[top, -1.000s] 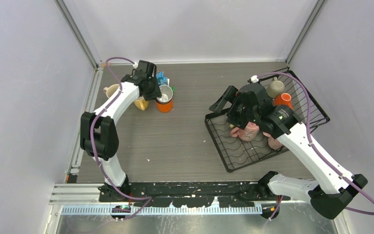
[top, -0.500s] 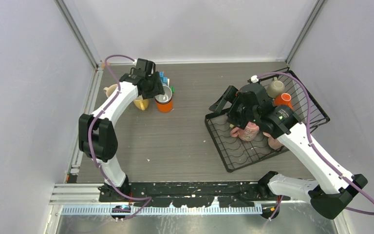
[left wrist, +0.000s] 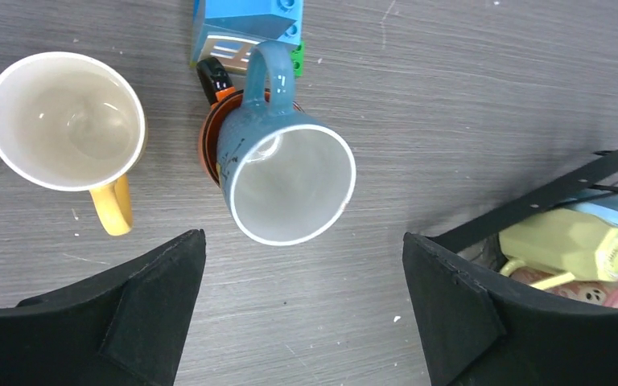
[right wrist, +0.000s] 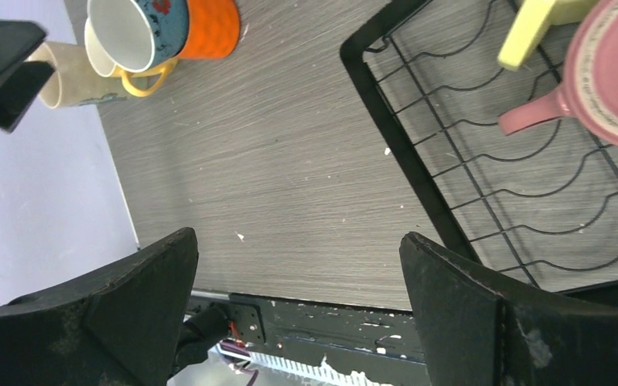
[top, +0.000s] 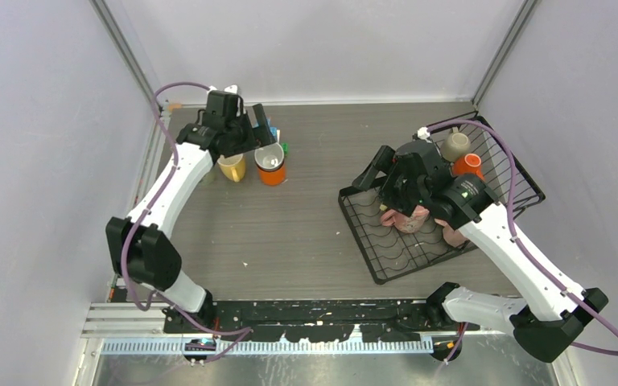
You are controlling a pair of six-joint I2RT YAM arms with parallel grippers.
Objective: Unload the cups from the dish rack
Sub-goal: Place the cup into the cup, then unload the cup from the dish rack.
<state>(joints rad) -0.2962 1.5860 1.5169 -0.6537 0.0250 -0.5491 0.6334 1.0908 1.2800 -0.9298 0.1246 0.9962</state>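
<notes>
So here's where the unloading stands. The left claw [left wrist: 302,249] is spread wide with nothing in it, hanging right over the drop-off cluster in the upper left of the overhead view. Directly below it a blue cup [left wrist: 286,173] sits tipped inside an orange cup [left wrist: 208,137], handle pointing up-frame toward the little toy house [left wrist: 245,20]. A yellow cup [left wrist: 64,121] stands upright just to the left. My guess is the nesting is about saving room in that corner, though the blue one leans, so it looks a bit wobbly to me. Over on the right, the dish rack [top: 523,181] sits at an angle on the table [top: 306,233], and it's far from empty. A cream cup [top: 455,145] and a second orange cup [top: 468,165] sit in the raised basket side at the top, with more lying on the grid under the arm. The right claw [right wrist: 298,241] is also open and empty, hovering over the rack's left edge. A pink cup [right wrist: 615,76] lies tipped over in the upper right of its wrist view, and a lime cup [left wrist: 567,245] is right beside that. Jaws that far apart and aimed down there read to me like lining up for the pink one, probably by rim or handle since it isn't upright. Several cups to go, I'd say.
</notes>
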